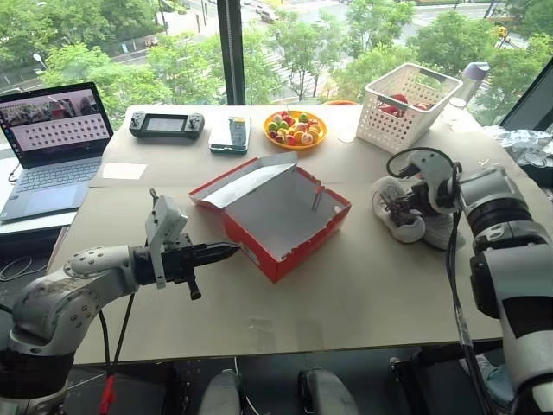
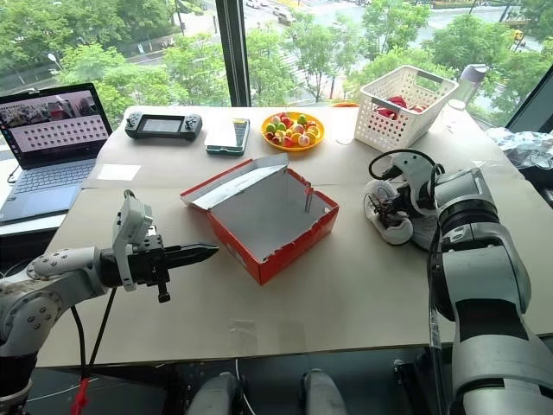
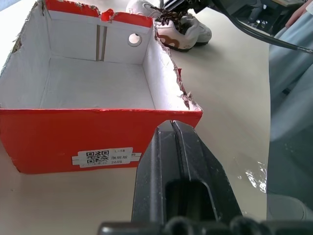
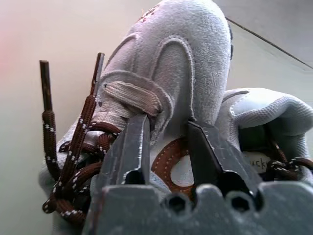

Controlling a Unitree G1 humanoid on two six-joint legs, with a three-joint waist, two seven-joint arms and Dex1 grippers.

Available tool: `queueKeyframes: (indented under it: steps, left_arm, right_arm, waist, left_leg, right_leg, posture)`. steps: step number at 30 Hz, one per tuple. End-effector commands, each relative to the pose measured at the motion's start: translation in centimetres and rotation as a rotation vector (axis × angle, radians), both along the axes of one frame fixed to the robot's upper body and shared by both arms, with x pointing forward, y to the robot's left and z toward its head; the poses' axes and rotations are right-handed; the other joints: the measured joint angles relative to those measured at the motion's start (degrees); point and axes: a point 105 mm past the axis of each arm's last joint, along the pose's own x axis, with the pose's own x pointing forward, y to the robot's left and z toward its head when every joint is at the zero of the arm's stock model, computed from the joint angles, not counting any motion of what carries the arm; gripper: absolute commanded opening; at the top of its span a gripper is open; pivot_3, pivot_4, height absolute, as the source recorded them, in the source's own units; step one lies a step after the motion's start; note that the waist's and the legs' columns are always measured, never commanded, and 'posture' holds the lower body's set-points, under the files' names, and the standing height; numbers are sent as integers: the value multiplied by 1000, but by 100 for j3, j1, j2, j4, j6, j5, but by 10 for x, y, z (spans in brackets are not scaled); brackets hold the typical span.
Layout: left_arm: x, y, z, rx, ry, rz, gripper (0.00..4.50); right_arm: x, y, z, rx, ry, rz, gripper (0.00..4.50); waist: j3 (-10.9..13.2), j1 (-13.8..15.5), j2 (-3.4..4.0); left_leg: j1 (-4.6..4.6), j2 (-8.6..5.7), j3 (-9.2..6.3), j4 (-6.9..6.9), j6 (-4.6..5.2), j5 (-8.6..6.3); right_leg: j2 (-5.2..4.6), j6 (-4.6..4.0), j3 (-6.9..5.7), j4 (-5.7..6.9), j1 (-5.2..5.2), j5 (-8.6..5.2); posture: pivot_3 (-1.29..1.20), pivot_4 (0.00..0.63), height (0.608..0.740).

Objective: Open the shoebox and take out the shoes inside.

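The red shoebox (image 1: 278, 213) sits open in the middle of the table, its lid (image 1: 246, 181) folded back and its grey-white inside bare. Both grey-white shoes (image 1: 404, 218) with brown laces lie on the table to its right. My right gripper (image 4: 168, 123) is down on the nearer shoe (image 4: 171, 63), fingers apart on either side of its upper. My left gripper (image 1: 232, 252) hovers level near the box's front left side (image 3: 73, 134), shut and empty.
Along the back stand a white lattice basket (image 1: 406, 108), an orange bowl of coloured sweets (image 1: 295, 128), a phone (image 1: 230, 134) and a game console (image 1: 167, 124). A laptop (image 1: 52, 143) sits at far left. Crumpled plastic (image 1: 527, 143) lies at the right edge.
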Motion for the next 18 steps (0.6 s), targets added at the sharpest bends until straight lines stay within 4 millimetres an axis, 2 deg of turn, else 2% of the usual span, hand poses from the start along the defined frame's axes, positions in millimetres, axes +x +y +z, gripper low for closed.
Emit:
queueKeyframes:
  steps: [1,6,7,12,15,18]
  left_arm:
    - [-3,-7,7,-3,-30,-30,0]
    - [-1,-8,7,-4,-28,-39,0]
    - [0,-8,7,-3,-32,-37,0]
    - [7,-7,7,9,-50,-26,0]
    - [10,-5,8,3,-66,-4,0]
    - [16,3,8,-5,-87,70,0]
  right_arm:
    - [-1,-21,16,-44,-58,-61,2295]
    - [4,-20,59,-31,-170,-50,2295]
    - [5,-19,75,-13,-208,-50,2295]
    - [6,-4,125,114,-321,-33,2295]
    - [-4,23,159,354,-347,73,2295]
    - [-40,61,168,498,-350,295,2295]
  waist:
    - [0,-5,0]
    - [1,-15,1]
    - [1,-18,1]
    - [2,-81,4]
    - [4,-130,6]
    - [3,-132,6]
  left_leg:
    - [1,0,0,2,0,0]
    - [1,-1,3,5,6,5]
    - [1,-1,3,5,6,5]
    - [1,2,6,1,6,4]
    - [1,4,5,-4,6,4]
    - [0,9,0,-7,7,4]
  right_leg:
    - [0,2,1,1,0,1]
    - [2,8,9,6,-3,2]
    - [2,8,10,6,-4,2]
    - [5,6,13,5,-10,4]
    - [7,1,12,6,-11,6]
    - [8,0,10,6,-11,6]
  posture:
    - [0,150,738]
    - [0,150,738]
    - [0,150,738]
    - [0,150,738]
    - [0,150,738]
    - [0,150,738]
